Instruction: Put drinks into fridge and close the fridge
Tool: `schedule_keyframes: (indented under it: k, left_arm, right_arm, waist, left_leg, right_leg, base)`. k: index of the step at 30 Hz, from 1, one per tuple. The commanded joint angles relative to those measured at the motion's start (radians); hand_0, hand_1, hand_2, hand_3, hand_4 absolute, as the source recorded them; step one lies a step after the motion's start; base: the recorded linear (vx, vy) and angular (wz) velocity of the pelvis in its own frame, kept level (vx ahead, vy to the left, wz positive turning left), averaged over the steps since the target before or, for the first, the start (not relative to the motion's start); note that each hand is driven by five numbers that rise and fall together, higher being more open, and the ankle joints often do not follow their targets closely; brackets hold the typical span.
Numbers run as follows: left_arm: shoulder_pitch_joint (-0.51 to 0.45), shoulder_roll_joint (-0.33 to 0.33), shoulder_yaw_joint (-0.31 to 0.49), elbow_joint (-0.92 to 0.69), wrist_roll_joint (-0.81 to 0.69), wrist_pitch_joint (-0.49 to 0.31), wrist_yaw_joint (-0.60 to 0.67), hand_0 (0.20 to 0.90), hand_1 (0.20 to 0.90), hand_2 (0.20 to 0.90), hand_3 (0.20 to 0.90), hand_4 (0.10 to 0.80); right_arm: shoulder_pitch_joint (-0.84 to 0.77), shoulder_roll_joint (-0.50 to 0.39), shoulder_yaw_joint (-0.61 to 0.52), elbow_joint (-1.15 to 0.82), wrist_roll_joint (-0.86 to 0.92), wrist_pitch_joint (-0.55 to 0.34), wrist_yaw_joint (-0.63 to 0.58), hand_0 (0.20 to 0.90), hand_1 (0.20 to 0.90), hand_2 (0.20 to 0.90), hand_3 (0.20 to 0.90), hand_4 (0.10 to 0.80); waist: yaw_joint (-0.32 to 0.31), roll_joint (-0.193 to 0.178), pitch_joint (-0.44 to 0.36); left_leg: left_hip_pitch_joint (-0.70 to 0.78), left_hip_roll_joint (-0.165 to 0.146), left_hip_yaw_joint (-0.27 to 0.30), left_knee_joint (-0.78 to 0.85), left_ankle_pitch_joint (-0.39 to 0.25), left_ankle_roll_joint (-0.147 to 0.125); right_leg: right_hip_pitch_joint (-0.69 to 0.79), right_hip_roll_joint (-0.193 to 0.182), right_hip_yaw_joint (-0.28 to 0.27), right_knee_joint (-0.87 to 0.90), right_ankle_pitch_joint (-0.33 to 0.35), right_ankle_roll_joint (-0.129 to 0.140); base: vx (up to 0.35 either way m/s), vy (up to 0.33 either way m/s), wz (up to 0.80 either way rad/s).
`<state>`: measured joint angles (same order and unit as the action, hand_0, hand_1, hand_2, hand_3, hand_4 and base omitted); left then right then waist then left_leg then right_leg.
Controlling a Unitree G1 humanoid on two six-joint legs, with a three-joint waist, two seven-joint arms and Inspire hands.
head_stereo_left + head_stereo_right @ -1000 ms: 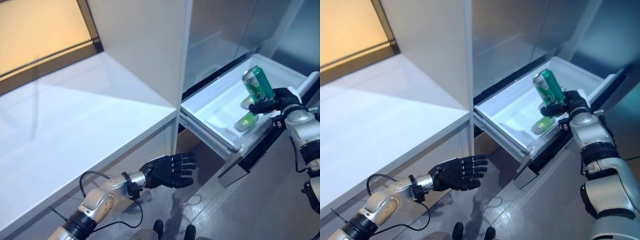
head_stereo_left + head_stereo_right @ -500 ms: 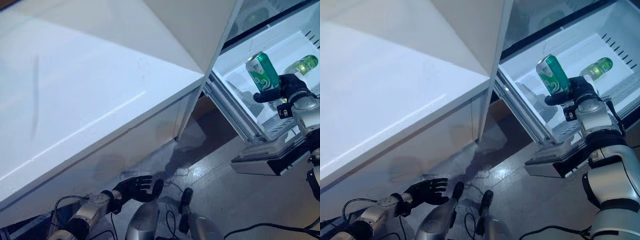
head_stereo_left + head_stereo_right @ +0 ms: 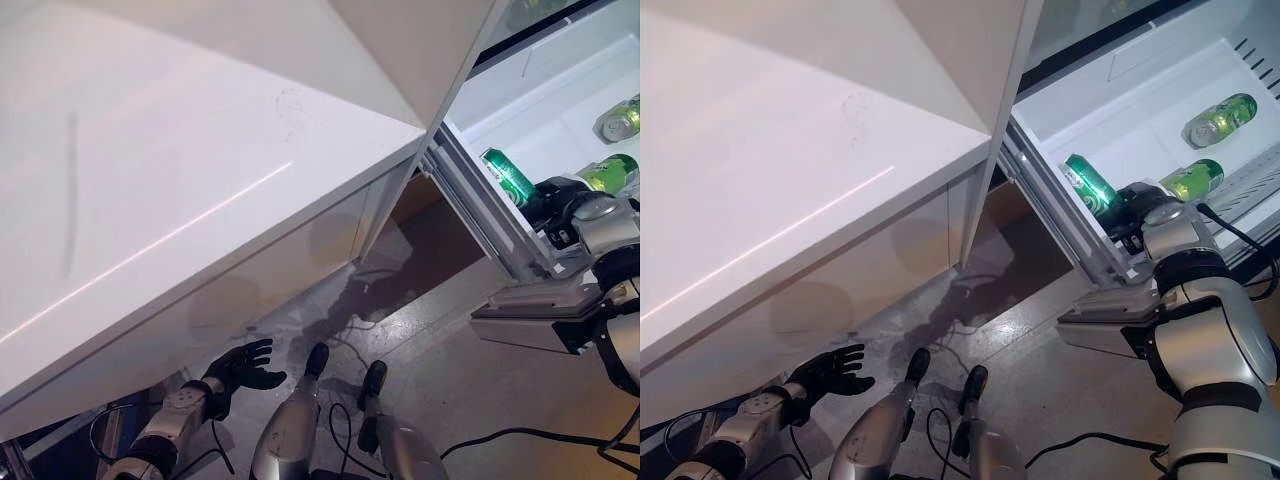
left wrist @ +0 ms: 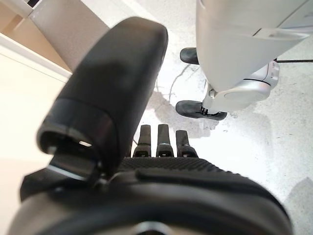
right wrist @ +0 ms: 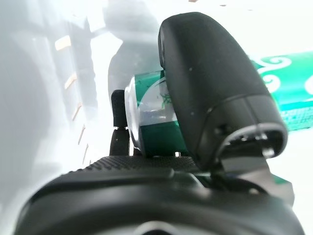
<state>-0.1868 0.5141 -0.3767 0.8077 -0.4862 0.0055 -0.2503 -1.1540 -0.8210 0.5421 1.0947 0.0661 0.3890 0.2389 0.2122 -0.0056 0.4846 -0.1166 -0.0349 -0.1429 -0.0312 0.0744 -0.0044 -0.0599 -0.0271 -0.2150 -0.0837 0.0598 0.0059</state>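
Observation:
My right hand (image 3: 1137, 205) is shut on a green can (image 3: 1092, 185) and holds it tilted low inside the open white fridge drawer (image 3: 1140, 110), near its left side wall. The right wrist view shows the thumb over the green can (image 5: 161, 122) and the fingers curled behind it. Two more green drinks (image 3: 1219, 118) lie in the drawer beyond the hand. My left hand (image 3: 828, 372) hangs low by the floor under the white counter, fingers spread and empty; its fingers (image 4: 159, 142) point at the grey floor in the left wrist view.
A white counter (image 3: 150, 150) fills the left side, its front panel dropping to the grey floor (image 3: 450, 370). The drawer's front panel (image 3: 545, 320) juts out at the right. A tall white cabinet side (image 3: 970, 60) stands between counter and fridge.
My right hand has lowered the green can from above the drawer down into it and tilted it over. The left hand has moved down near the floor. The camera has shifted a lot.

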Motion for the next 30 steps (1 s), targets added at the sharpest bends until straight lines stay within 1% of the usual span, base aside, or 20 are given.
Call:
schedule_keyframes:
  k: [1, 2, 7, 10, 11, 13, 15, 16, 17, 19, 21, 22, 23, 24, 25, 26, 27, 28, 30]
  left_arm:
    - [0.035, -0.019, 0.002, -0.013, 0.029, -0.025, -0.014, 0.9, 0.9, 0.9, 0.9, 0.8]
    - [0.038, -0.016, 0.003, -0.017, 0.03, -0.023, -0.019, 0.9, 0.9, 0.9, 0.9, 0.8]
    - [0.039, -0.013, 0.0, -0.022, 0.041, -0.013, -0.021, 0.9, 0.9, 0.9, 0.9, 0.8]
    - [0.041, -0.013, 0.004, -0.024, 0.04, -0.003, -0.019, 0.9, 0.9, 0.9, 0.9, 0.8]
    - [0.045, -0.013, 0.009, -0.019, 0.039, -0.002, -0.017, 0.9, 0.9, 0.9, 0.9, 0.8]
    - [0.057, -0.015, 0.023, -0.006, 0.051, -0.001, -0.015, 0.9, 0.9, 0.9, 0.9, 0.8]
    - [0.062, -0.016, 0.03, 0.002, 0.058, 0.001, -0.013, 0.9, 0.9, 0.9, 0.9, 0.8]
    - [0.072, -0.018, 0.037, 0.01, 0.066, 0.005, -0.005, 0.9, 0.9, 0.9, 0.9, 0.8]
    - [0.084, -0.02, 0.046, 0.023, 0.08, 0.003, -0.003, 0.9, 0.9, 0.9, 0.9, 0.8]
    - [0.105, -0.027, 0.063, 0.052, 0.097, 0.001, 0.001, 0.9, 0.9, 0.9, 0.9, 0.8]
    - [0.112, -0.033, 0.073, 0.074, 0.106, 0.001, 0.004, 0.9, 0.9, 0.9, 0.9, 0.8]
    - [0.124, -0.047, 0.094, 0.115, 0.118, -0.004, 0.005, 0.9, 0.9, 0.9, 0.9, 0.8]
    - [0.125, -0.047, 0.096, 0.123, 0.121, -0.004, 0.005, 0.9, 0.9, 0.9, 0.9, 0.8]
    - [0.131, -0.061, 0.109, 0.153, 0.131, -0.006, 0.004, 0.9, 0.9, 0.9, 0.9, 0.8]
    - [0.135, -0.073, 0.116, 0.175, 0.137, -0.005, 0.006, 0.9, 0.9, 0.9, 0.9, 0.8]
    - [0.136, -0.079, 0.119, 0.187, 0.142, -0.006, 0.004, 0.9, 0.9, 0.9, 0.9, 0.8]
    - [0.141, -0.091, 0.127, 0.206, 0.15, -0.004, 0.001, 0.9, 0.9, 0.9, 0.9, 0.8]
    - [0.147, -0.103, 0.133, 0.227, 0.155, -0.002, -0.002, 0.9, 0.9, 0.9, 0.9, 0.8]
    - [0.151, -0.118, 0.137, 0.251, 0.166, 0.002, -0.004, 0.9, 0.9, 0.9, 0.9, 0.8]
  right_arm:
    - [-0.191, -0.092, 0.103, -0.011, -0.065, 0.01, 0.057, 0.608, 0.608, 0.608, 0.56, 0.46]
    - [-0.194, -0.093, 0.11, -0.006, -0.074, 0.015, 0.075, 0.9, 0.9, 0.9, 0.9, 0.8]
    - [-0.195, -0.083, 0.115, 0.005, -0.068, 0.01, 0.081, 0.9, 0.9, 0.9, 0.9, 0.8]
    - [-0.197, -0.088, 0.109, -0.021, -0.011, -0.018, 0.043, 0.9, 0.9, 0.9, 0.9, 0.8]
    - [-0.197, -0.094, 0.101, -0.051, 0.015, -0.055, 0.007, 0.9, 0.9, 0.9, 0.9, 0.8]
    - [-0.183, -0.115, 0.079, -0.136, 0.075, -0.088, -0.044, 0.9, 0.9, 0.9, 0.9, 0.8]
    - [-0.173, -0.131, 0.067, -0.184, 0.094, -0.104, -0.072, 0.9, 0.9, 0.9, 0.9, 0.8]
    - [-0.153, -0.158, 0.047, -0.262, 0.157, -0.122, -0.108, 0.9, 0.9, 0.9, 0.9, 0.8]
    - [-0.13, -0.181, 0.018, -0.331, 0.204, -0.13, -0.141, 0.9, 0.9, 0.9, 0.9, 0.8]
    - [-0.074, -0.216, -0.055, -0.425, 0.247, -0.173, -0.191, 0.9, 0.9, 0.9, 0.9, 0.8]
    - [-0.039, -0.233, -0.102, -0.479, 0.268, -0.205, -0.224, 0.9, 0.9, 0.9, 0.9, 0.8]
    - [0.03, -0.254, -0.187, -0.572, 0.301, -0.229, -0.266, 0.9, 0.9, 0.9, 0.9, 0.8]
    - [0.058, -0.257, -0.216, -0.593, 0.309, -0.237, -0.279, 0.9, 0.9, 0.9, 0.9, 0.8]
    - [0.106, -0.261, -0.279, -0.644, 0.337, -0.267, -0.314, 0.9, 0.9, 0.9, 0.9, 0.8]
    - [0.152, -0.259, -0.335, -0.679, 0.366, -0.299, -0.344, 0.9, 0.9, 0.9, 0.9, 0.8]
    - [0.18, -0.256, -0.369, -0.701, 0.379, -0.309, -0.359, 0.9, 0.9, 0.9, 0.9, 0.8]
    - [0.236, -0.245, -0.429, -0.729, 0.408, -0.343, -0.389, 0.9, 0.9, 0.9, 0.9, 0.8]
    - [0.295, -0.227, -0.49, -0.749, 0.44, -0.365, -0.411, 0.9, 0.9, 0.9, 0.9, 0.8]
    - [0.378, -0.185, -0.568, -0.752, 0.512, -0.398, -0.451, 0.9, 0.9, 0.9, 0.9, 0.8]
  waist:
    - [0.005, 0.005, -0.032]
    - [0.007, 0.005, -0.033]
    - [0.009, 0.001, -0.037]
    - [0.004, -0.002, -0.04]
    - [-0.002, -0.005, -0.044]
    - [-0.013, -0.014, -0.051]
    - [-0.02, -0.02, -0.054]
    - [-0.031, -0.029, -0.061]
    - [-0.041, -0.036, -0.069]
    - [-0.058, -0.047, -0.087]
    - [-0.069, -0.053, -0.1]
    - [-0.092, -0.059, -0.122]
    - [-0.094, -0.062, -0.129]
    - [-0.111, -0.064, -0.148]
    - [-0.124, -0.064, -0.164]
    - [-0.128, -0.063, -0.173]
    - [-0.141, -0.06, -0.192]
    - [-0.153, -0.058, -0.213]
    - [-0.16, -0.057, -0.241]
  left_leg:
    - [-0.075, -0.018, 0.053, 0.076, -0.017, 0.004]
    - [-0.074, -0.018, 0.054, 0.075, -0.016, 0.004]
    - [-0.068, -0.015, 0.059, 0.07, -0.016, 0.003]
    - [-0.058, -0.012, 0.063, 0.065, -0.016, 0.002]
    - [-0.051, -0.01, 0.066, 0.06, -0.017, 0.002]
    - [-0.039, -0.006, 0.073, 0.054, -0.02, 0.002]
    - [-0.033, -0.004, 0.077, 0.05, -0.022, 0.001]
    - [-0.023, -0.001, 0.082, 0.044, -0.025, 0.001]
    - [-0.014, 0.001, 0.087, 0.04, -0.027, 0.001]
    - [0.002, 0.003, 0.094, 0.035, -0.032, 0.002]
    - [0.012, 0.003, 0.099, 0.033, -0.037, 0.004]
    - [0.029, 0.002, 0.109, 0.033, -0.045, 0.007]
    - [0.034, 0.002, 0.111, 0.033, -0.048, 0.008]
    - [0.045, 0.0, 0.119, 0.035, -0.055, 0.01]
    - [0.056, -0.002, 0.126, 0.039, -0.063, 0.011]
    - [0.061, -0.003, 0.129, 0.041, -0.067, 0.012]
    - [0.072, -0.005, 0.135, 0.046, -0.076, 0.014]
    - [0.085, -0.006, 0.143, 0.051, -0.085, 0.016]
    - [0.105, -0.009, 0.153, 0.058, -0.099, 0.019]
  right_leg:
    - [-0.093, 0.009, -0.01, 0.158, -0.038, 0.005]
    - [-0.093, 0.009, -0.01, 0.159, -0.038, 0.006]
    - [-0.09, 0.009, -0.009, 0.159, -0.038, 0.007]
    - [-0.084, 0.01, -0.006, 0.157, -0.037, 0.008]
    - [-0.08, 0.012, -0.002, 0.157, -0.037, 0.009]
    - [-0.073, 0.014, 0.005, 0.154, -0.036, 0.011]
    - [-0.069, 0.015, 0.007, 0.152, -0.036, 0.013]
    - [-0.063, 0.017, 0.013, 0.15, -0.036, 0.015]
    - [-0.057, 0.018, 0.016, 0.148, -0.036, 0.016]
    - [-0.047, 0.02, 0.026, 0.146, -0.036, 0.019]
    - [-0.041, 0.021, 0.032, 0.144, -0.037, 0.021]
    - [-0.03, 0.021, 0.044, 0.142, -0.04, 0.023]
    - [-0.026, 0.021, 0.047, 0.141, -0.041, 0.023]
    - [-0.017, 0.02, 0.057, 0.138, -0.043, 0.025]
    - [-0.009, 0.018, 0.066, 0.136, -0.045, 0.027]
    - [-0.005, 0.017, 0.071, 0.136, -0.046, 0.028]
    - [0.004, 0.015, 0.08, 0.135, -0.049, 0.03]
    - [0.015, 0.014, 0.088, 0.136, -0.053, 0.031]
    - [0.034, 0.01, 0.098, 0.139, -0.06, 0.033]
  base:
    - [0.0, 0.0, 0.0]
    - [0.0, 0.0, 0.0]
    - [0.0, 0.0, 0.0]
    - [0.0, 0.0, 0.0]
    - [0.0, 0.0, 0.0]
    - [0.001, 0.006, -0.03]
    - [-0.002, 0.001, -0.07]
    - [-0.002, -0.003, -0.06]
    - [0.003, -0.003, -0.08]
    - [0.012, -0.001, -0.13]
    - [0.026, 0.004, -0.16]
    - [0.041, 0.015, -0.12]
    - [0.048, 0.033, -0.08]
    - [0.038, 0.045, -0.13]
    - [0.039, 0.054, -0.16]
    - [0.05, 0.06, -0.18]
    - [0.082, 0.066, -0.17]
    - [0.104, 0.065, -0.23]
    - [0.128, 0.046, -0.31]
